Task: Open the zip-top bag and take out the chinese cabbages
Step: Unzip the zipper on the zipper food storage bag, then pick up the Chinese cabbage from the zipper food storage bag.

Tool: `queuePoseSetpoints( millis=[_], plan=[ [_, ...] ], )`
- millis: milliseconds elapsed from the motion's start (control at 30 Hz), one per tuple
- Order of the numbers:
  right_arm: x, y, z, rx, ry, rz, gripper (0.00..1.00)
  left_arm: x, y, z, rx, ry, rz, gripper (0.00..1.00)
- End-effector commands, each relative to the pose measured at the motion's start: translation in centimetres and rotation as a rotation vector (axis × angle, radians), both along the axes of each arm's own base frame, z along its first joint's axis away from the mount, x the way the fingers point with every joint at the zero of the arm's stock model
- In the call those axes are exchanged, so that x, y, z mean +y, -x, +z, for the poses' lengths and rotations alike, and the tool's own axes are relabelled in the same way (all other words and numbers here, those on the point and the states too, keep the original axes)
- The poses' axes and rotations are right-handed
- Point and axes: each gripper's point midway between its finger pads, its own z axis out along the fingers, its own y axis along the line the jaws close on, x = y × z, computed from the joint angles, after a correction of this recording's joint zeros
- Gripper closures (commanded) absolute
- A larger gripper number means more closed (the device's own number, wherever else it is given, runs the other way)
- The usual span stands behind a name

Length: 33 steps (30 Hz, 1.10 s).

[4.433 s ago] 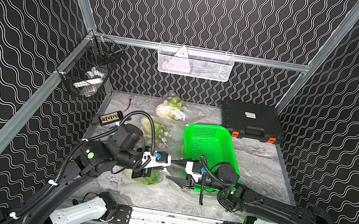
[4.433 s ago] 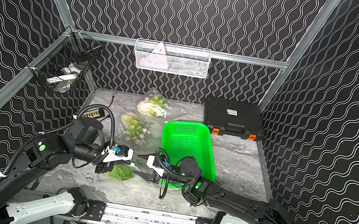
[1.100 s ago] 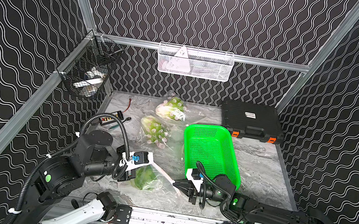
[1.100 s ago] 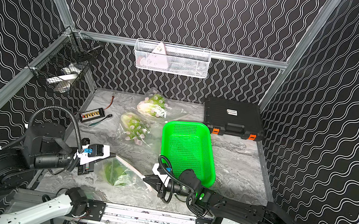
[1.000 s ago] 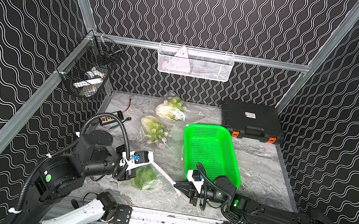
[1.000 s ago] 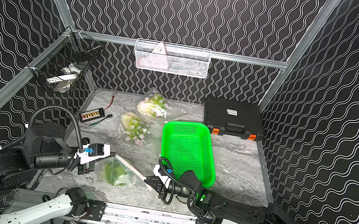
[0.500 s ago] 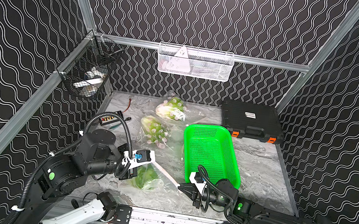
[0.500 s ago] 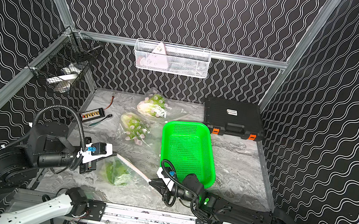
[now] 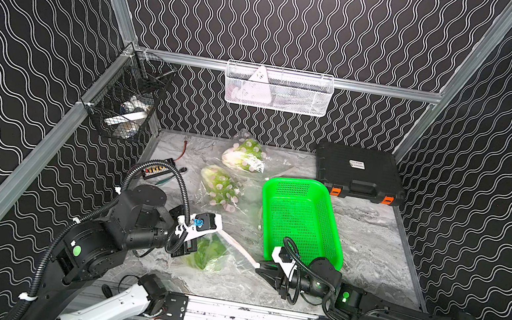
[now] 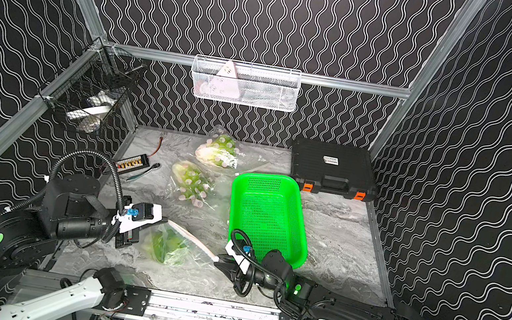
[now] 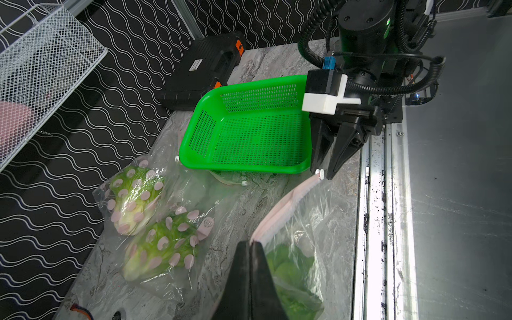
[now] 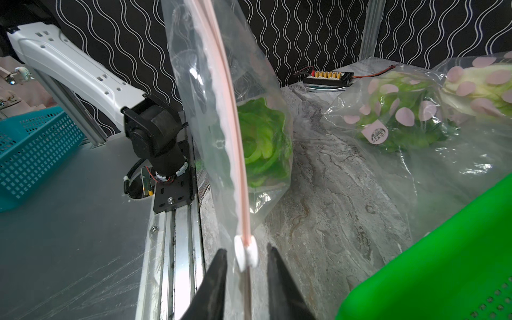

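My left hand point(image 11: 250, 245) is clenched on one end of the pink zip strip point(image 11: 285, 205) of a clear zip-top bag point(image 9: 230, 257). It holds that end up off the grey marbled surface point(image 9: 370, 241).

The strip runs taut from that hand across to my right hand point(image 12: 246, 249), which is released. In the right wrist view its two black fingers point(image 12: 219, 274) stand apart on either side of the white slider point(image 12: 246, 255) at the strip's far end. There is a gap on each side, and I see no contact. I cannot tell whether the zip is parted along its length.

One cabbage point(image 12: 263, 144), leafy and bright green, lies inside the bag. It hangs below the strip, between the two hands and nearer the left one. In both top views the bag's bottom sags onto the surface.

A second cabbage point(image 9: 220, 186) and a third cabbage point(image 9: 242, 158) lie beyond the left hand, towards the back wall. They are in clear dotted bags point(image 12: 410, 166) printed with pink spots.

A green basket point(image 9: 293, 180) sits just beyond the right hand. A black case point(image 9: 357, 173) lies past the basket.
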Motion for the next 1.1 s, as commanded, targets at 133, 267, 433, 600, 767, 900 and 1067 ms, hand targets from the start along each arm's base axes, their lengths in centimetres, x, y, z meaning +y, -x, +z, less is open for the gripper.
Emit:
queuePoseSetpoints(
  millis=[133, 267, 433, 600, 767, 900, 1067],
  plan=[
    [0.3, -0.4, 4.4, -0.016, -0.032, -0.036, 0.51, -1.0, 0.4, 0.3, -0.007, 0.052, -0.053, 1.00],
    [0.8, -1.5, 7.0, 0.012, -0.005, -0.089, 0.55, -1.7, 0.9, -0.2, 0.016, 0.089, -0.095, 1.00],
    [3.1, -1.6, 9.0, 0.094, 0.054, -0.051, 0.64, -2.4, 1.1, -0.5, 0.026, 0.124, -0.121, 1.00],
    [5.2, -0.5, 9.9, 0.176, -0.014, 0.036, 0.77, -2.6, 1.2, -0.6, 0.024, 0.137, -0.137, 1.00],
    [5.5, 0.3, 11.5, 0.207, -0.091, 0.078, 0.86, -2.6, 1.4, -0.6, 0.020, 0.140, -0.145, 1.00],
    [5.3, 0.6, 12.5, 0.199, -0.109, 0.094, 0.89, -2.5, 1.5, -0.6, 0.013, 0.143, -0.144, 1.00],
    [5.2, 0.8, 13.0, 0.186, -0.102, 0.103, 0.88, -2.6, 1.4, -0.9, 0.023, 0.143, -0.143, 1.00]
  ],
)
